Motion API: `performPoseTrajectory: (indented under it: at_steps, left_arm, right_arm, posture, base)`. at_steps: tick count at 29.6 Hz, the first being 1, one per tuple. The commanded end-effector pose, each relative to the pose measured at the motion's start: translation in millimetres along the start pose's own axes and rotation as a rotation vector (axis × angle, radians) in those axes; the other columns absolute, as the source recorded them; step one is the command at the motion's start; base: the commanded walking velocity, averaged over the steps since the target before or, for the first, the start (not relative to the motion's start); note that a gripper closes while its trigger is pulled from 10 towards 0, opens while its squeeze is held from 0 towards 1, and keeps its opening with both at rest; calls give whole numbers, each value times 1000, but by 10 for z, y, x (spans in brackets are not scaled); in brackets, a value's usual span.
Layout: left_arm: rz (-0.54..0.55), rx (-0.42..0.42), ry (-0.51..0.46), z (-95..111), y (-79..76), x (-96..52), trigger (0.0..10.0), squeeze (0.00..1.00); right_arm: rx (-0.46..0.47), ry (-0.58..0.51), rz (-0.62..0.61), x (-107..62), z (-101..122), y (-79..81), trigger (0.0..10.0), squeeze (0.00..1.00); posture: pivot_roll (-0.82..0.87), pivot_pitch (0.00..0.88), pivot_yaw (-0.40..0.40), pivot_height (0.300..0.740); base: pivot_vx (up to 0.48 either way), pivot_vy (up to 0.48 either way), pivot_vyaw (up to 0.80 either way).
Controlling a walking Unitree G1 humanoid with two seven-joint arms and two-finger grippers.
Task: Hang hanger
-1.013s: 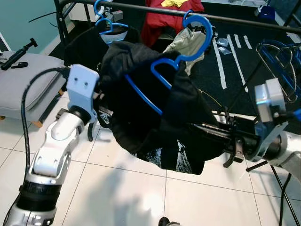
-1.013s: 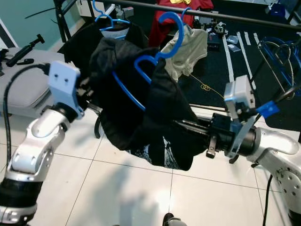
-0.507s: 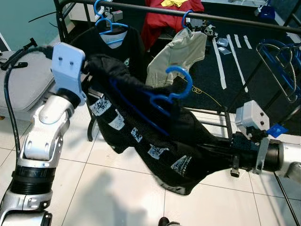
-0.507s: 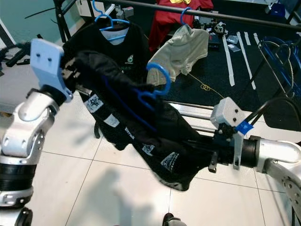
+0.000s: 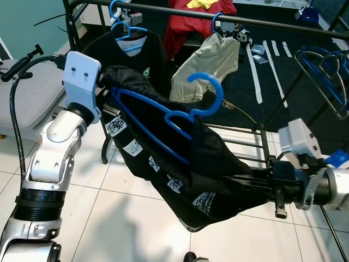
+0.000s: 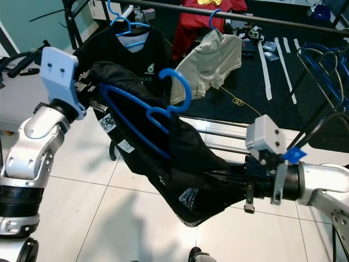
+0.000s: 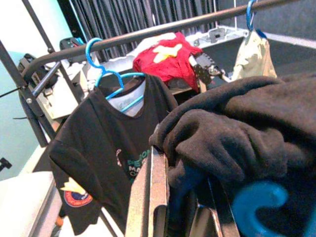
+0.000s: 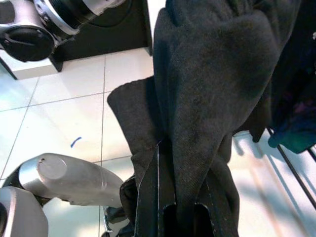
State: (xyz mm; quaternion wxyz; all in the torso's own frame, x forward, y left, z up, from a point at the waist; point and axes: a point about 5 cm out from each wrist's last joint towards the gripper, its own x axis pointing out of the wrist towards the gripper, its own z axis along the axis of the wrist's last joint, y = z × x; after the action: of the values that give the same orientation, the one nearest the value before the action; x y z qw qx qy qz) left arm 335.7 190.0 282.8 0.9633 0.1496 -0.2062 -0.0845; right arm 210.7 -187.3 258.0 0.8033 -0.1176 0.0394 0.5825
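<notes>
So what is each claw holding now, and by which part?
Left claw grips the black garment at its upper end, near the blue hanger; right claw grips its lower end.

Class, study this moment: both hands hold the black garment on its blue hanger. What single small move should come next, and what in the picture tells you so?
Probably raise the blue hanger toward the rail. Its hook sits well below the bar, pointing up, between the hung black shirt and beige shirt. The left hand and right hand both grip the black garment, so they should lift together.
</notes>
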Motion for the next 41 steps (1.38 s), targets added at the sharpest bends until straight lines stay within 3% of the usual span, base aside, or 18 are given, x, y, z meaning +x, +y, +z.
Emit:
performPoseTrajectory:
  at_steps: [1, 5, 7, 12, 18, 19, 20, 22, 24, 26, 29, 30, 31, 32, 39, 41]
  left_arm:
    - [-9, 44, 18, -27, 29, 12, 196, 0]
    - [-5, 60, 40, -75, 44, 29, 431, 0]
    - [-25, 53, 83, -152, 48, 29, 1137, 0]
    - [-56, 42, 138, -258, 19, -15, 1804, 0]
    - [-73, 27, 162, -308, -6, -47, 2039, 0]
    - [-111, -14, 183, -358, -53, -99, 2980, 0]
    - [-111, -14, 183, -358, -53, -99, 2980, 0]
    - [-209, -107, 205, -428, -152, -215, 4549, 0]
    - [-209, -107, 205, -428, -152, -215, 4549, 0]
    - [-384, -136, 275, -577, -266, -428, 9882, 0]
    - [-696, -80, 392, -755, -503, -813, 10000, 0]
    - [-696, -80, 392, -755, -503, -813, 10000, 0]
    - [-778, -108, 420, -775, -591, -929, 10000, 1000]
    - [-866, -146, 428, -750, -681, -1031, 10000, 1000]
    - [-979, -224, 399, -619, -765, -1109, 10000, 1000]
    - [-1076, -277, 343, -442, -753, -1112, 10000, 1000]
  right_arm:
    - [-29, 6, 76, 24, 67, 104, 0, 0]
    - [-42, 28, 94, 26, 74, 134, 0, 0]
    - [-78, -19, 14, -23, 155, 43, 0, 0]
    - [-98, -77, -66, -76, 228, -39, 0, 0]
    - [-106, -73, -108, -96, 220, -79, 0, 0]
    - [-105, -52, -170, -109, 181, -145, 0, 0]
    - [-105, -52, -170, -109, 181, -145, 0, 0]
    - [-92, 5, -234, -120, 108, -223, 0, 0]
    - [-92, 5, -234, -120, 108, -223, 0, 0]
    - [-73, 158, -215, -146, -46, -209, 0, 0]
    - [-49, 359, -161, -232, -257, -144, 0, 0]
    - [-49, 359, -161, -232, -257, -144, 0, 0]
    - [-36, 385, -150, -253, -280, -128, 0, 0]
    - [-26, 412, -139, -270, -300, -114, 0, 0]
    - [-16, 459, -121, -287, -343, -93, 0, 0]
    - [-20, 499, -113, -308, -380, -96, 0, 0]
  posture:
    - [-45, 168, 13, 740]
    - [-47, 169, 14, 740]
    - [-47, 169, 18, 740]
    - [-44, 170, 18, 740]
    - [-44, 173, 19, 740]
    - [-43, 174, 17, 740]
    - [-43, 174, 17, 740]
    - [-41, 176, 16, 740]
    - [-41, 176, 16, 740]
    - [-43, 181, 9, 740]
    - [-45, 182, 6, 740]
    - [-45, 182, 6, 740]
    - [-46, 185, 3, 740]
    - [-49, 187, 3, 740]
    - [-53, 184, -1, 740]
    - [-56, 181, 2, 740]
  base:
    - [0, 0, 0]
    - [0, 0, 0]
    - [0, 0, 0]
    - [0, 0, 0]
    - [0, 0, 0]
    - [0, 0, 0]
    - [0, 0, 0]
    - [0, 0, 0]
    - [0, 0, 0]
    - [0, 0, 0]
    - [0, 0, 0]
    - [0, 0, 0]
    - [0, 0, 0]
    - [0, 0, 0]
    - [0, 0, 0]
    - [0, 0, 0]
